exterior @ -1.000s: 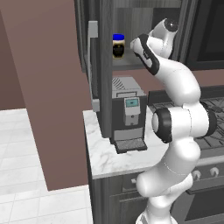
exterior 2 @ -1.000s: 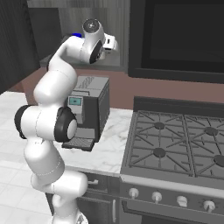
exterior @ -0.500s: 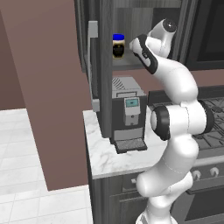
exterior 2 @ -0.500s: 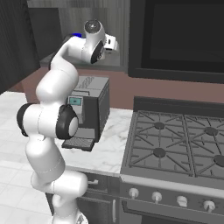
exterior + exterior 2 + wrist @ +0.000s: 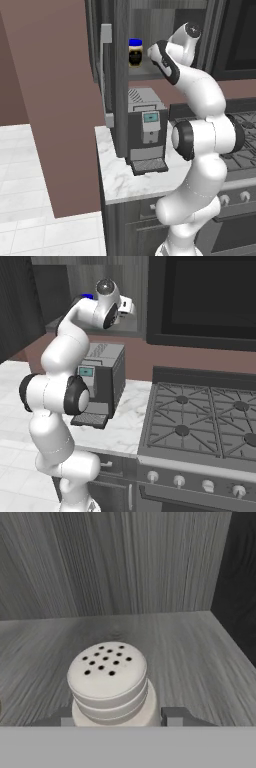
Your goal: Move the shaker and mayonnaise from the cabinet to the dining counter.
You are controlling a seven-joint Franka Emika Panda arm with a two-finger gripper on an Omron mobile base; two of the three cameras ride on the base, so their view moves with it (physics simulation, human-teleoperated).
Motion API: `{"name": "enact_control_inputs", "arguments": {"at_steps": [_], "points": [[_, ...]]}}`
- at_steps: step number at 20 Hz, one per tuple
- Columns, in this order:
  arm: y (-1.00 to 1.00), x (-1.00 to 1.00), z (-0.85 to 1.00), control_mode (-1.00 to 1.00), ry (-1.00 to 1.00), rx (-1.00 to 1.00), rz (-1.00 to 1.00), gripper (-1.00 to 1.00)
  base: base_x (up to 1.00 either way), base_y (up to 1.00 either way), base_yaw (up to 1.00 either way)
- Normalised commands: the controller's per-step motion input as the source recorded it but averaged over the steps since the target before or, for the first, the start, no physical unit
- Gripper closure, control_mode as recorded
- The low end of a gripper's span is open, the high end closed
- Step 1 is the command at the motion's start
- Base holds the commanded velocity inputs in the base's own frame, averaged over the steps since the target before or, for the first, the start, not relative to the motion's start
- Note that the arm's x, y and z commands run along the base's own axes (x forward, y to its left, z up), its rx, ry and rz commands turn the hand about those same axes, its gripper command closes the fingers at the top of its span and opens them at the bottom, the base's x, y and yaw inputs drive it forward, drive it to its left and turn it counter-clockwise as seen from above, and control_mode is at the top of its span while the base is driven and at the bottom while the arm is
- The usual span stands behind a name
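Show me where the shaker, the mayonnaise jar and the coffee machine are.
shaker point(image 5: 107, 671): hand view, on its perforated cap.
mayonnaise jar point(image 5: 135, 56): left base view, on its dark label band.
coffee machine point(image 5: 148, 130): left base view, on its front panel.

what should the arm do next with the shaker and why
Probably finish closing and confirm the grip, then lift straight up a little. In the hand view the shaker stands upright on the cabinet shelf, with the gripper fingertips on either side of its body; contact can't be confirmed. The mayonnaise stands close by on the same shelf, so a small vertical lift avoids bumping it.
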Motion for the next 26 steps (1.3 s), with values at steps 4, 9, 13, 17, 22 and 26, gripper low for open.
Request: {"name": "enact_control_inputs", "arguments": {"at_steps": [4,9,13,17,22,26], "points": [[0.02,0.08,-0.23,-1.0,-0.01,0.0,0.0,1.0,0.0,0.0,0.0],[0.05,-0.17,-0.04,-1.0,-0.07,0.0,0.0,1.0,0.0,0.0,0.0],[0.04,-0.6,0.05,-1.0,-0.01,0.0,0.0,1.0,0.0,0.0,0.0],[0.12,-0.65,0.14,-1.0,0.0,0.0,0.0,1.0,0.0,0.0,0.0],[0.19,-0.68,0.1,-1.0,0.0,0.0,0.0,1.0,0.0,0.0,0.0],[0.21,-0.7,0.07,-1.0,0.0,0.0,-0.01,1.0,0.0,0.0,0.0]]}}
